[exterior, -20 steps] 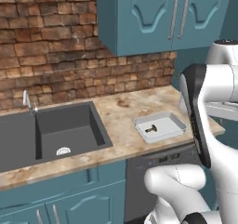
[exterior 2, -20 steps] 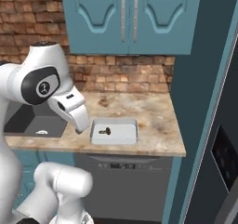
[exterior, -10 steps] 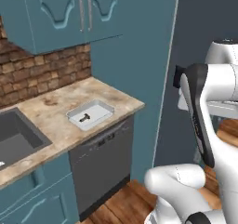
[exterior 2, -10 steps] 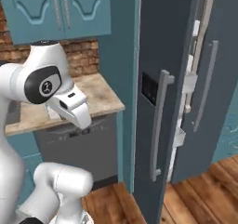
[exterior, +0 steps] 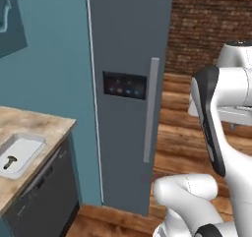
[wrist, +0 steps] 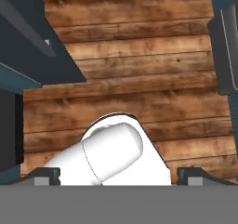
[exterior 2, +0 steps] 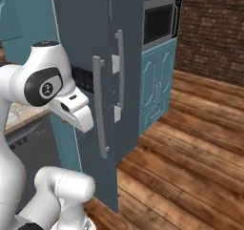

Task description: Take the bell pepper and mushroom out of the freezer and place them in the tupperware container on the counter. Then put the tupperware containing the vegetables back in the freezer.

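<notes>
Whole view swung to the right with the base in the last second: sink and the brick wall behind it gone from the left base view, the freezer [exterior: 129,59] now square ahead. A move of the cameras, not of the things.

At the far left, on the corner of the table [exterior: 47,128] above the dishwasher [exterior: 44,192], sits the tray [exterior: 22,150], where it sat a second ago, with the mushroom [exterior: 9,162] lying in it near its front edge. So that half of the fetching looks done.

To the right of the table, the freezer front with its dark panel and long handle [exterior: 150,108]. In the right base view, the same freezer [exterior 2: 81,33] with two bar handles side by side [exterior 2: 98,109] and small pale bits in the seam between them. The door with the dark panel stands wide open, swung out into the room. Further right, a built-in microwave [exterior 2: 159,24] and bare wood floor.

Hand [wrist: 119,175] pointed down at the floor [wrist: 139,56], tips spread as wide as they go, nothing between them, nothing held.

Probably a return for the bell pepper, presumably inside that freezer. Next need, most likely: go round the open door and reach in for the pepper.
</notes>
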{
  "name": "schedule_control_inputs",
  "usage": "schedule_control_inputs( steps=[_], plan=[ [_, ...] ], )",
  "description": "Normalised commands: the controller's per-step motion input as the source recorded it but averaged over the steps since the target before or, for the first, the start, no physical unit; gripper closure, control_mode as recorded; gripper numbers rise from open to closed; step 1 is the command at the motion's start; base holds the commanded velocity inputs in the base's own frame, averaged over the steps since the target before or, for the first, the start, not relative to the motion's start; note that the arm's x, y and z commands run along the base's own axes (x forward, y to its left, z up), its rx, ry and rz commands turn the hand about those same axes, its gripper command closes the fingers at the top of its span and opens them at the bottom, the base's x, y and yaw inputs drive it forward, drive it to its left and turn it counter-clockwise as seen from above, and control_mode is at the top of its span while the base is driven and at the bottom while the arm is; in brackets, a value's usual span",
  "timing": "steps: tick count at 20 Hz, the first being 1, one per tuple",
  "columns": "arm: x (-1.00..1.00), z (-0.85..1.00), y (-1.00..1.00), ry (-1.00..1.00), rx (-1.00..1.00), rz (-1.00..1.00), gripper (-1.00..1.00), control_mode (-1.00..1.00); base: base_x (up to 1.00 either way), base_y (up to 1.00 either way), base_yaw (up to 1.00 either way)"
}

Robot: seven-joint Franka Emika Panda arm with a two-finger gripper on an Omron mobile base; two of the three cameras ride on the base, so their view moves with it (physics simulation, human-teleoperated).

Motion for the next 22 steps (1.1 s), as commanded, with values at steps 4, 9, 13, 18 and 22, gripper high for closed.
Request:
schedule_control_inputs(
  steps=[4, 9, 13, 18, 22],
  plan=[
    [0.0, 0.0, 0.0, 0.0, 0.0, 0.0, -1.0, 1.0, 0.53, -0.6, -0.59],
    [0.0, 0.0, 0.0, 0.0, 0.0, 0.0, -1.0, 1.0, 0.81, -0.64, -0.49],
    [0.0, 0.0, 0.0, 0.0, 0.0, 0.0, -1.0, 1.0, 1.0, -0.58, -0.21],
    [0.0, 0.0, 0.0, 0.0, 0.0, 0.0, -1.0, 1.0, 1.0, -0.68, 0.14],
    [0.0, 0.0, 0.0, 0.0, 0.0, 0.0, -1.0, 1.0, 1.0, -0.36, 0.57]
  ],
)
